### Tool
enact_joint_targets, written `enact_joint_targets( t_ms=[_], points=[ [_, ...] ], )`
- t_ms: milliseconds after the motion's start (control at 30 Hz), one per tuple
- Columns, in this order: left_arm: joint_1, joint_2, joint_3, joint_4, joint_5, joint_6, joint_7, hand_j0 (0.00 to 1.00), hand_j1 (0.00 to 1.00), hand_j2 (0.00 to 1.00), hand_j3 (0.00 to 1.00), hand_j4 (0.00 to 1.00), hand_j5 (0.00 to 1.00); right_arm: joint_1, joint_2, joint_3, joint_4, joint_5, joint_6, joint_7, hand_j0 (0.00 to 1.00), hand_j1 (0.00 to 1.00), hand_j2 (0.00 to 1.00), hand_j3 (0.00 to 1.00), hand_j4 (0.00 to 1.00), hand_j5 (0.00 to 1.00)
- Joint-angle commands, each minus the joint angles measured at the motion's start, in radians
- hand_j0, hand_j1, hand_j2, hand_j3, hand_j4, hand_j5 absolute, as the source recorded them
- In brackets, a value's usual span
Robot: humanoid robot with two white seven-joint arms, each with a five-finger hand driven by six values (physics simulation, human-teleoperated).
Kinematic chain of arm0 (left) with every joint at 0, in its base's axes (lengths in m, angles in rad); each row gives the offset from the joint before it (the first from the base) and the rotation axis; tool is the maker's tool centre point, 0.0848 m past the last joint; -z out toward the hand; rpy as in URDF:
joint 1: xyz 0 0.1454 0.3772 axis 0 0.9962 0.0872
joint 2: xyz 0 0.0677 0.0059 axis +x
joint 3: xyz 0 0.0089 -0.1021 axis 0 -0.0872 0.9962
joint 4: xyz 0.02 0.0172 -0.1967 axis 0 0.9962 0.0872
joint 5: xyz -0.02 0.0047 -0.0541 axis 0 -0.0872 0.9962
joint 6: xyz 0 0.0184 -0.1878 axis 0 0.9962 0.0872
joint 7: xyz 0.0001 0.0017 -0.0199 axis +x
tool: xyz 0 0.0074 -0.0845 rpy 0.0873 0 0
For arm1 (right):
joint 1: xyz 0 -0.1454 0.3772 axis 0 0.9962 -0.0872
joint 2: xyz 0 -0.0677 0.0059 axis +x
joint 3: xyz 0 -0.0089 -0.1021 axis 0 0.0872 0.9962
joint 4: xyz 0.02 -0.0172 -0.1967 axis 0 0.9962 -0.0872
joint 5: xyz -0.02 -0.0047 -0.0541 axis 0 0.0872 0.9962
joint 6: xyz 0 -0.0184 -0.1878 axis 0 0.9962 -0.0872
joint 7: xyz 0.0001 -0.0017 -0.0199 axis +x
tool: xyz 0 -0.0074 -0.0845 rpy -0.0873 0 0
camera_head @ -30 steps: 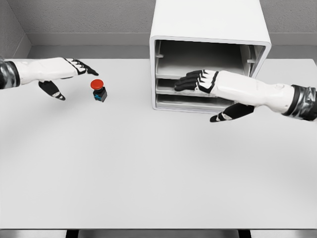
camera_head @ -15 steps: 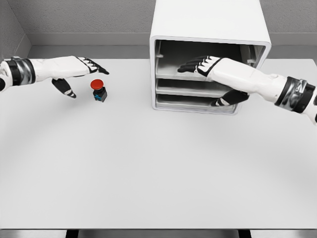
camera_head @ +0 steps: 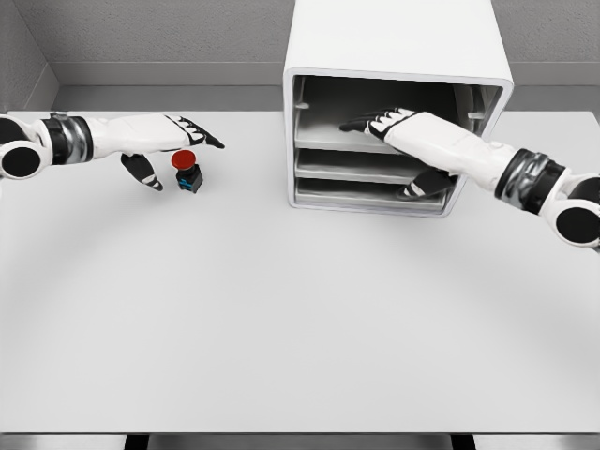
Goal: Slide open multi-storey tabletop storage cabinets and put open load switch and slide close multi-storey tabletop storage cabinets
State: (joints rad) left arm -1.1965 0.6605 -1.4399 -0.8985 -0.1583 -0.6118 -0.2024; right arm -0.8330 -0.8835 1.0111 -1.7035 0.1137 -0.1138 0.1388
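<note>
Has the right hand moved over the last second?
Yes. The right hand has gone up and deeper into the cabinet: from in front of the middle shelf to the top shelf, fingers extended flat.

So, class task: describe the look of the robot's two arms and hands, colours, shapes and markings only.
Both arms are smooth white shells that taper toward the wrist. Black and grey ringed joint bands sit further up each forearm. The left hand and right hand each have a white back and black fingers with small white patches. No loose cables show.
</note>
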Motion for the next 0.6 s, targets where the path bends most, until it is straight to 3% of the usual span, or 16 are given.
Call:
enact_joint_targets(
  t_ms=[0, 233, 567],
  points=[
    [0.0, -0.018, 0.003, 0.038, -0.007, 0.001, 0.001, 1.0, 1.0, 1.0, 1.0, 1.0, 1.0, 0.0, 0.011, 0.0, 0.008, 0.017, 0.01, -0.001, 1.0, 1.0, 1.0, 1.0, 1.0, 1.0],
    [0.002, -0.073, 0.004, 0.124, -0.027, 0.001, 0.003, 1.0, 1.0, 1.0, 1.0, 1.0, 1.0, 0.003, 0.031, -0.002, 0.051, 0.024, 0.01, -0.001, 1.0, 1.0, 1.0, 1.0, 1.0, 1.0],
    [0.002, -0.085, 0.004, 0.11, -0.047, 0.001, 0.003, 0.96, 0.96, 0.96, 0.96, 0.96, 0.96, 0.014, 0.037, -0.002, 0.045, 0.026, 0.01, 0.002, 1.0, 1.0, 1.0, 1.0, 1.0, 1.0]
  ],
)
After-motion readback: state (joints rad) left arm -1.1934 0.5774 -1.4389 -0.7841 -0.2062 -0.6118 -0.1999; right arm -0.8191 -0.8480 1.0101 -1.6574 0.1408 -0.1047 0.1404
